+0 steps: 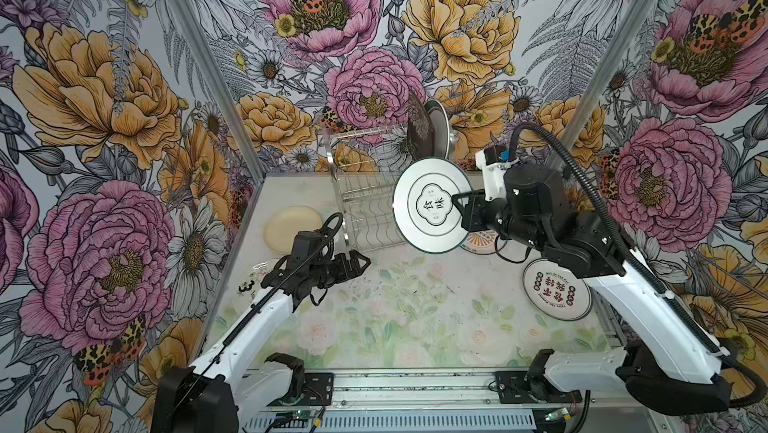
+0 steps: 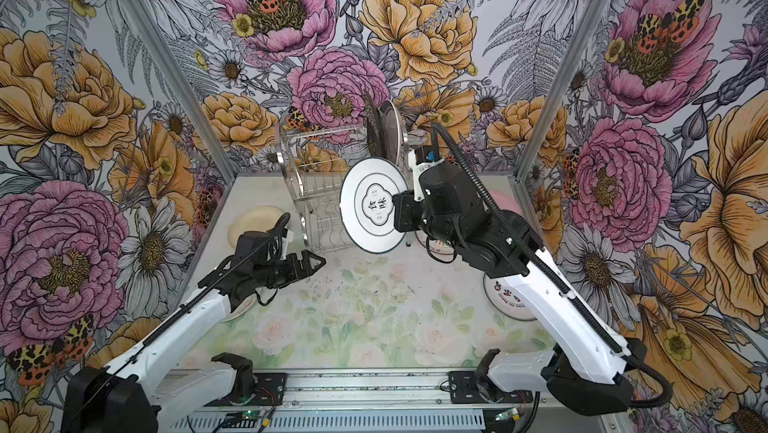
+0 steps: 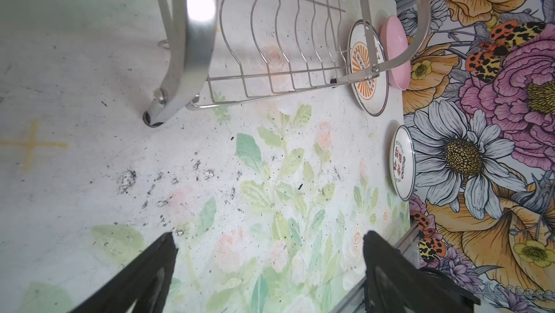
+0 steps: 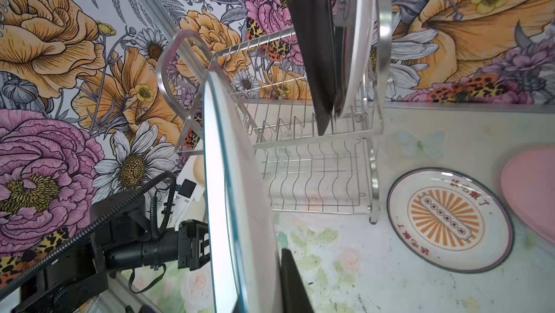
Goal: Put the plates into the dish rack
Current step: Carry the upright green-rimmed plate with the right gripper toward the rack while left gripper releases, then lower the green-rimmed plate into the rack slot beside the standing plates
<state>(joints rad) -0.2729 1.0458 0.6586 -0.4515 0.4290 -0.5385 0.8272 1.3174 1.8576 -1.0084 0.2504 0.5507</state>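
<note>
My right gripper (image 1: 457, 202) (image 4: 261, 262) is shut on the rim of a white teal-rimmed plate (image 1: 432, 206) (image 2: 374, 206) (image 4: 240, 206). It holds the plate upright in the air, in front of the dish rack (image 1: 365, 202) (image 2: 316, 206) (image 4: 315, 161). On the rack's upper tier stand a black square plate (image 1: 417, 127) (image 4: 312, 41) and a white round plate (image 1: 441, 127) (image 4: 357, 41). The lower tier (image 3: 270, 56) holds nothing. My left gripper (image 1: 361, 262) (image 2: 316, 262) (image 3: 270, 236) hangs open and empty over the table, left of the held plate.
Flat on the table lie a cream plate (image 1: 291, 227) left of the rack, a sunburst plate (image 4: 447, 218) (image 3: 368, 68) and a pink plate (image 4: 531, 194) to its right, and a black-rimmed plate (image 1: 557, 289) (image 3: 402, 162) near the right wall. A white plate (image 2: 245, 306) shows under my left arm.
</note>
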